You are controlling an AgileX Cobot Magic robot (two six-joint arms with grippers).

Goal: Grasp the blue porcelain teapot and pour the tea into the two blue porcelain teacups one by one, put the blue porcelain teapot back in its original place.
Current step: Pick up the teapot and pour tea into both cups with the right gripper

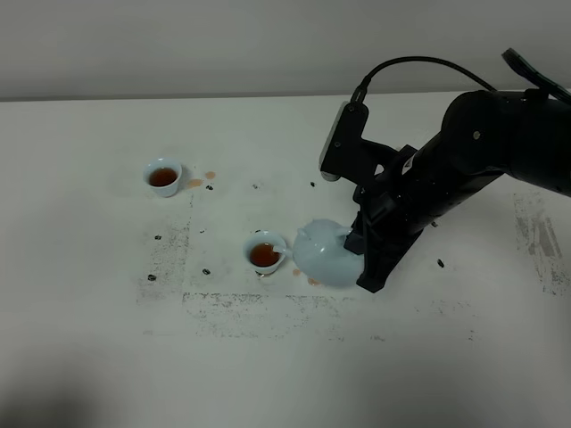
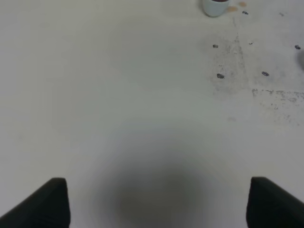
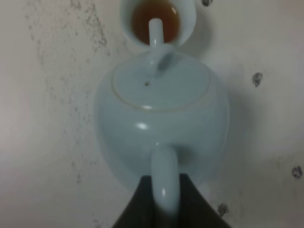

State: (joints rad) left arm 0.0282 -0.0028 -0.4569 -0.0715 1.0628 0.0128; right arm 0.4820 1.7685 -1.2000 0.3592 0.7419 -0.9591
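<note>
White, scuffed counter [image 1: 89, 312] lay under my right claw [image 3: 164, 202] as it held the round pale sky-blue glazed porcelain teapot [image 1: 326, 256] tipped toward a cup.

My right claw was clamped on the teapot's loop handle, its dark fingers [image 3: 135, 209] on either side. The pot leaned with its thin spout over the mouth of the near teacup [image 1: 266, 252], a small pale blue handleless porcelain cup that held reddish-brown tea [image 3: 142, 19]. Whether the pot's base touched the counter I could not tell. The far teacup [image 1: 162, 176], alike in make, stood well apart toward the left rear. It also held tea, and orange-brown drips [image 1: 210, 175] lay on the counter just beside it. My left claw [image 2: 156, 204] hung wide open above the counter with nothing between its fingers, well apart from the pot.
</note>
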